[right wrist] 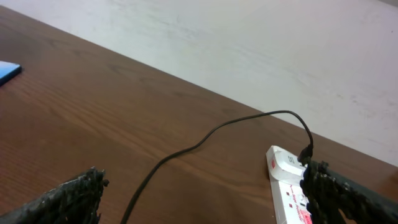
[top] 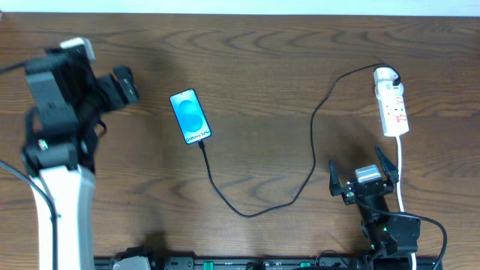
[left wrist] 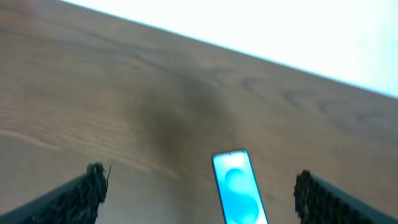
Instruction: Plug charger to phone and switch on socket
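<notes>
Left of centre on the dark wood-grain bench (top: 262, 75): small rectangular smartphone with bright blue screen (top: 190, 116), flat and face up. The long thin black charger cable (top: 244, 213) meets its near short edge; whether the plug is seated is too small to tell. The cable loops toward the front edge, then climbs to the rounded end of the narrow white power strip with red markings (top: 392, 101), right rear. Switch position unreadable. A thicker white cord (top: 401, 169) leaves the strip's near end and is lost behind the right arm.

On the left gripper (left wrist: 200, 176) the jaws are spread wide and empty. The left wrist view is blurred, with the smartphone cut off at its bottom edge.

On the right gripper (right wrist: 203, 173) the jaws are spread wide and empty, near the power strip. One finger hides part of the strip in the right wrist view.
</notes>
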Controlling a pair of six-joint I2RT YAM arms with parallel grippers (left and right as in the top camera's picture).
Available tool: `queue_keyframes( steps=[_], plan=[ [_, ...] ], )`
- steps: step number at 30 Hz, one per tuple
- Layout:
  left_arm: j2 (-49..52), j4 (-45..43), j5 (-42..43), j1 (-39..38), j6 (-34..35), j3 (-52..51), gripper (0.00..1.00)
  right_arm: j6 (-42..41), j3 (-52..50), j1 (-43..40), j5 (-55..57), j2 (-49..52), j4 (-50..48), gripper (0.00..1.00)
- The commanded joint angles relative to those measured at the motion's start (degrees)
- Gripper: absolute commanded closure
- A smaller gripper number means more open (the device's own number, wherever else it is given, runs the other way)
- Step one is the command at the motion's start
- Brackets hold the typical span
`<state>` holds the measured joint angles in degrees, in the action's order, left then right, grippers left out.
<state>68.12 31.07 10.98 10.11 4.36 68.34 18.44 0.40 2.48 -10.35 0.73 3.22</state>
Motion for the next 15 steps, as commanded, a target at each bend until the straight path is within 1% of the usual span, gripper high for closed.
queue_keyframes(
  steps=[1,4,6,10,12,15],
  plan=[
    [-10.0,-6.0,-3.2,-2.6,-2.2,-12.2,0.02,-0.8,-0.1,-0.2,-0.3,-0.3,0.2,0.01],
    [-18.1,-10.7,-5.1,-4.1,-2.2,-21.1,0.02,-0.8,-0.1,-0.2,-0.3,-0.3,0.2,0.01],
    [-27.6,-14.0,-7.6,-5.7,-2.2,-30.2,0.02,-0.8,-0.1,-0.2,-0.3,-0.3,0.2,0.01],
    [-39.1,-18.0,-9.4,-6.8,-2.2,-40.2,0.02,-0.8,-0.1,-0.2,-0.3,-0.3,0.2,0.01],
    [-43.3,-20.7,-10.3,-7.3,-2.3,-44.2,0.02,-0.8,-0.1,-0.2,-0.3,-0.3,0.2,0.01],
    [-49.0,-22.8,-10.6,-8.6,-5.0,-50.3,0.02,-0.8,-0.1,-0.2,-0.3,-0.3,0.2,0.01]
  ],
)
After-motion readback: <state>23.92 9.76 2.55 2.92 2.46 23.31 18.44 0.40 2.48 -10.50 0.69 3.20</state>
